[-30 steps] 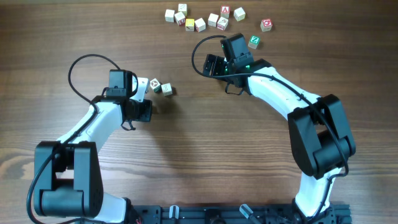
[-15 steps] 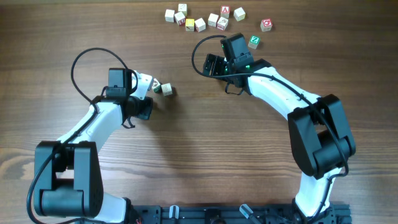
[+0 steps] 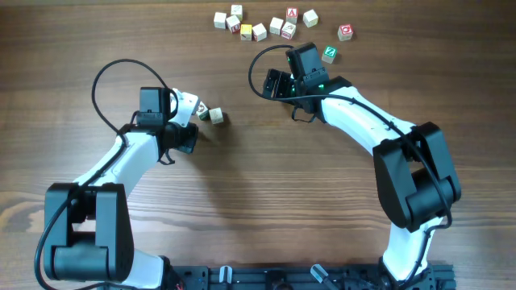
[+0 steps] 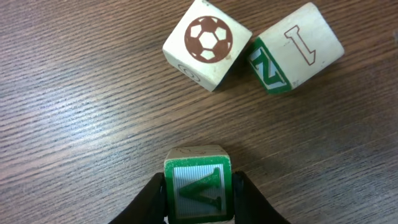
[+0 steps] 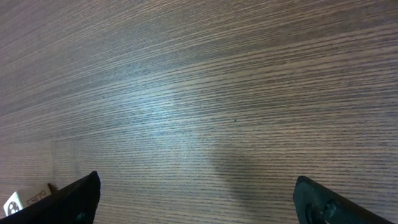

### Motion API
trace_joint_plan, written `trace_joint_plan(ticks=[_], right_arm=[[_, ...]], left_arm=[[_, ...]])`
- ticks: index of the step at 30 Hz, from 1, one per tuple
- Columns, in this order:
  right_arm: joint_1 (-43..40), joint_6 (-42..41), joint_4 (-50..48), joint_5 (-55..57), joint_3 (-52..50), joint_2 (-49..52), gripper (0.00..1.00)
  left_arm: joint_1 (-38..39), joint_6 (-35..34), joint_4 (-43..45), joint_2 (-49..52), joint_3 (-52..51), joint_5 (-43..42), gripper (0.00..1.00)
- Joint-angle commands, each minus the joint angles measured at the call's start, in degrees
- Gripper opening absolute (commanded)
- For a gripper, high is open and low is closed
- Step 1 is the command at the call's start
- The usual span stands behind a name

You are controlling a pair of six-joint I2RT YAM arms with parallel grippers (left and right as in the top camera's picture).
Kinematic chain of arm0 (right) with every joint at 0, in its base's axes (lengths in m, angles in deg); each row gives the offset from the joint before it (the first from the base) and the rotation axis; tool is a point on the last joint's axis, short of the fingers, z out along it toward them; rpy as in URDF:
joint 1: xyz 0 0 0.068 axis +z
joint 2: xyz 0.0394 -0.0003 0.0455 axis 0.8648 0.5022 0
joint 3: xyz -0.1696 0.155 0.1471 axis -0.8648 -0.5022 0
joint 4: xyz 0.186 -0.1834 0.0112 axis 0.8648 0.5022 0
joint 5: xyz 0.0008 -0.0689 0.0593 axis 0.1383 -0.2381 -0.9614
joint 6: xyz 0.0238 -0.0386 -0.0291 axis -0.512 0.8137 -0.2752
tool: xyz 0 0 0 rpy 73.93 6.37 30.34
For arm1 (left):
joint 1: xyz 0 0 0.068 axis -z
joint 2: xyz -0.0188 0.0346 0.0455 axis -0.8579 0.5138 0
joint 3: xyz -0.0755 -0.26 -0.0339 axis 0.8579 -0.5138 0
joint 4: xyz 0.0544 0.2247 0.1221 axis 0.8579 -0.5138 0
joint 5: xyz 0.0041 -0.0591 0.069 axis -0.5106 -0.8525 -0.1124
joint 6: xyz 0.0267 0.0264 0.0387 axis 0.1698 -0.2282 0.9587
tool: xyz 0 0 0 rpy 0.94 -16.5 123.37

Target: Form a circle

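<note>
**Circle: two cubes down, third in the grip, early days**

The circle is only a seed. It sits on the counter left of centre, right at the tip of the left arm.

Two pale wooden cubes are set down and touching:
- The soccer-ball cube.
- The I/N cube, with a black "I" on top and a green "N" on its side.

Both lie skewed to the wood grain.

The third, the green-letter cube, is clamped in the left end effector, with a finger pressed on each side. It is near the pair but apart from it, with bare wood between. I can't tell from the wrist view whether it is resting on the counter or lifted.

The right end effector is spread wide with nothing in it, over bare wood up by the far pile.

My read of what's left: seat the third cube against the pair, then bring in more. The loose cubes, about eleven, are scattered along the far edge, well apart from the seed. There's no ring shape yet, only a small cluster. I'd call this well short of halfway.
</note>
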Motion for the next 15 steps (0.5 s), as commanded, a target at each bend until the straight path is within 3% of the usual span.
trace_joint_plan(ticks=[1,6,15], right_arm=[[0.0,-0.4,-0.3,1.2,0.2,0.3,1.00],[0.0,-0.4,-0.3,1.2,0.2,0.3,1.00],[0.0,-0.4,-0.3,1.2,0.2,0.3,1.00]], left_arm=[[0.3,0.3,-0.4,0.5,-0.4,-0.1,0.23],[0.6,0.3,3.7,0.5,-0.4,-0.1,0.22],[4.8,0.3,3.4,0.5,-0.4,0.0,0.25]])
